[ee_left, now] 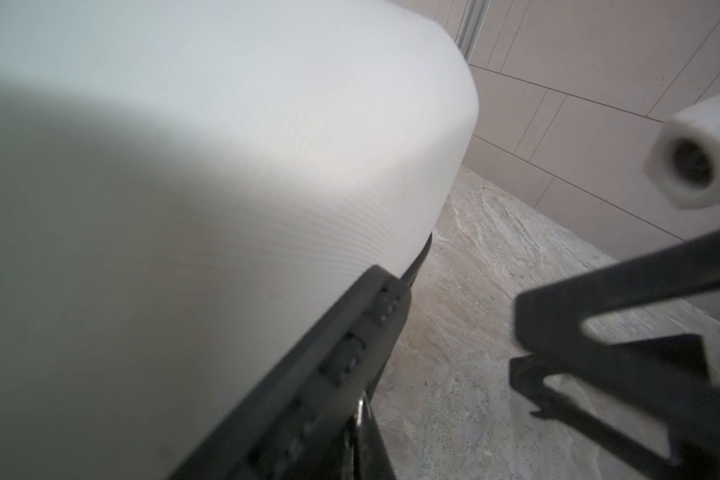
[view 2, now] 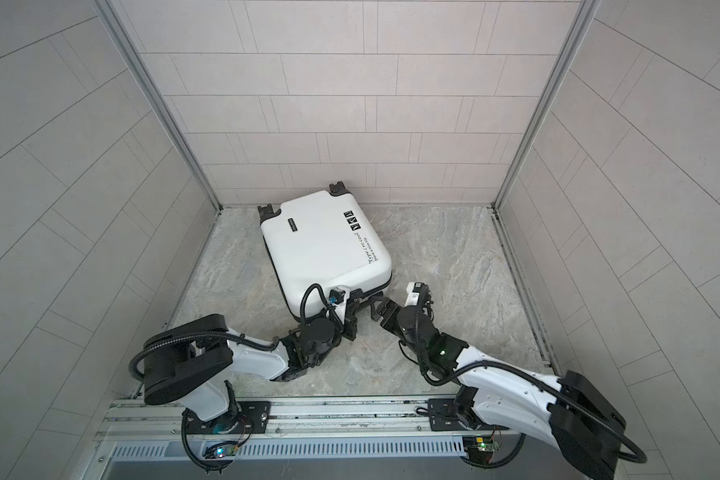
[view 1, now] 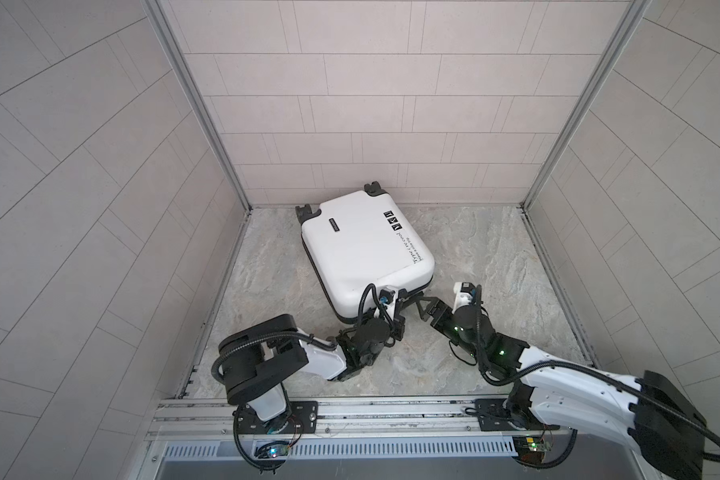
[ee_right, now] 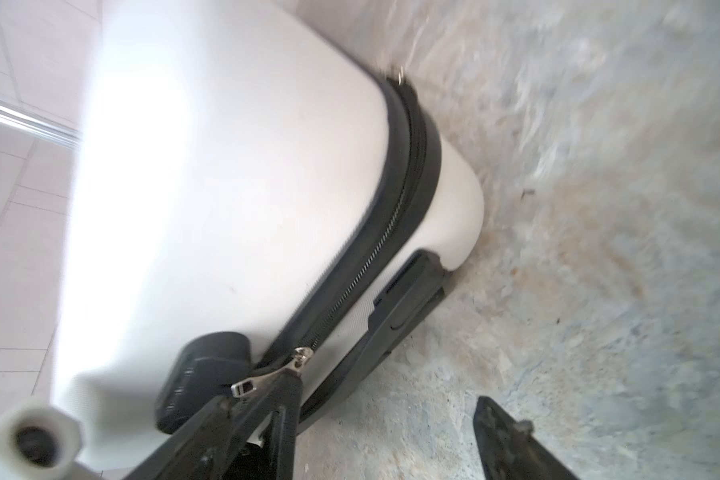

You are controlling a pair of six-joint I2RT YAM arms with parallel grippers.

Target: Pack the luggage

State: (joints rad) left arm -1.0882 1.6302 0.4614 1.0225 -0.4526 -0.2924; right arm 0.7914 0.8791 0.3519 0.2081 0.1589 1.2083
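The luggage (view 1: 366,249) lies flat and closed on the surface (view 1: 495,257), wheels toward the back wall. At its near edge, by the lock (ee_right: 200,374), the left pincer (view 1: 400,311) has its jaws apart. Just beside it, the right pincer (ee_right: 387,388) stands wide apart, 1 finger (ee_right: 267,409) against the zip pull (ee_right: 267,374).

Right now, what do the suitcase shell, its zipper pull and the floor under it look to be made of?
The luggage shell: hard white plastic, faintly ribbed, satin with soft glare. The zipper pull: bright metal, silvery glint. The floor: stone or stone-look sheet, grey-beige veining; unclear which.
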